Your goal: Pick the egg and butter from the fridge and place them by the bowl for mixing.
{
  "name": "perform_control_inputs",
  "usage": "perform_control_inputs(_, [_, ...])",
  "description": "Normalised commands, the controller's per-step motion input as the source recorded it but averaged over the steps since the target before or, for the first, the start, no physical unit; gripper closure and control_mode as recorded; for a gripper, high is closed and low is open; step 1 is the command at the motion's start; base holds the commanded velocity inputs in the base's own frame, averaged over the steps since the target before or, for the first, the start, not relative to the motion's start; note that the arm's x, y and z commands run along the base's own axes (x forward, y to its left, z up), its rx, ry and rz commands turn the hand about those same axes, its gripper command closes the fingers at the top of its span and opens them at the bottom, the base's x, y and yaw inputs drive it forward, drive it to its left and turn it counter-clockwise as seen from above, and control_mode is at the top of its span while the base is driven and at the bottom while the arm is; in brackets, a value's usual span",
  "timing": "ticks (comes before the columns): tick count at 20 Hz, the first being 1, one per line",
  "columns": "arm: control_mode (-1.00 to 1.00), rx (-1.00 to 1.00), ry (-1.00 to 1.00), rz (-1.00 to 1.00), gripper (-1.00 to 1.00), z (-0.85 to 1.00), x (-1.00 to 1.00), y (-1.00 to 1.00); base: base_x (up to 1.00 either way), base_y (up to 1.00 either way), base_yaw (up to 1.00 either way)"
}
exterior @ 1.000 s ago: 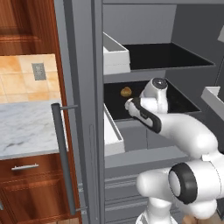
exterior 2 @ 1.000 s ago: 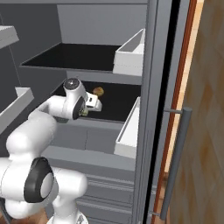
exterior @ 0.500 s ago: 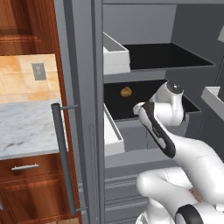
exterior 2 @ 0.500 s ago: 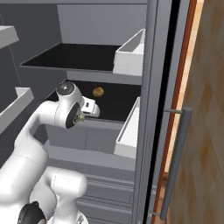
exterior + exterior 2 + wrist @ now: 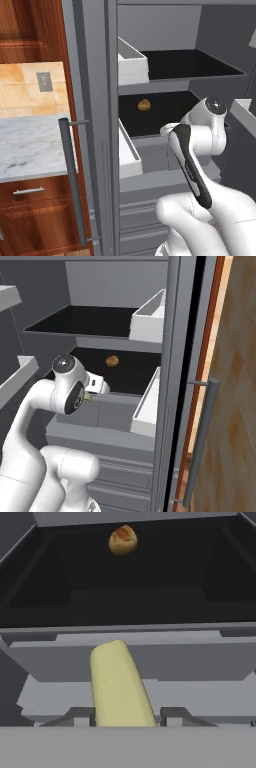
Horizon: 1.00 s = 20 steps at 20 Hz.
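The butter (image 5: 120, 684), a pale yellow stick, stands between my two finger tips, so my gripper (image 5: 122, 714) is shut on it. In the right base view the gripper (image 5: 94, 396) hangs just in front of the fridge's (image 5: 75, 323) middle black shelf, with a sliver of the butter (image 5: 88, 399) showing at the hand. The fridge (image 5: 200, 70) stands open, and my white arm reaches up in front of its grey drawers. The egg and the bowl are out of view.
A golden-orange lumpy ball (image 5: 123, 539) (image 5: 144, 104) (image 5: 112, 360) lies at the back of the middle shelf. White door bins (image 5: 131, 65) (image 5: 147, 401) flank the opening. The long grey bar handle (image 5: 71, 185) (image 5: 200, 446) stands out from the door. A marble counter (image 5: 27, 145) lies to the left.
The hand has drawn back out of the middle shelf, away from the golden ball, carrying the butter. The arm has folded up closer to the cameras.
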Motion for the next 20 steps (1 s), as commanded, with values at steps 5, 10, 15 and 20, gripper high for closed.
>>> perform_control_inputs(5, [-1.00, 0.00, 0.00, -0.01, 1.00, 0.15, -0.60, -0.08, 0.00, 0.00, 0.00])
perform_control_inputs(10, [-1.00, 0.00, 0.00, -0.03, 1.00, 0.08, -0.29, -0.02, 0.00, 0.00, 0.00])
perform_control_inputs(15, [1.00, 0.00, 0.00, 0.00, 1.00, 0.00, 0.00, 0.00, 0.00, 0.00, 0.00])
perform_control_inputs(20, [1.00, 0.00, 0.00, 0.00, 1.00, 0.00, 0.00, 0.00, -0.29, 0.00, 0.00])
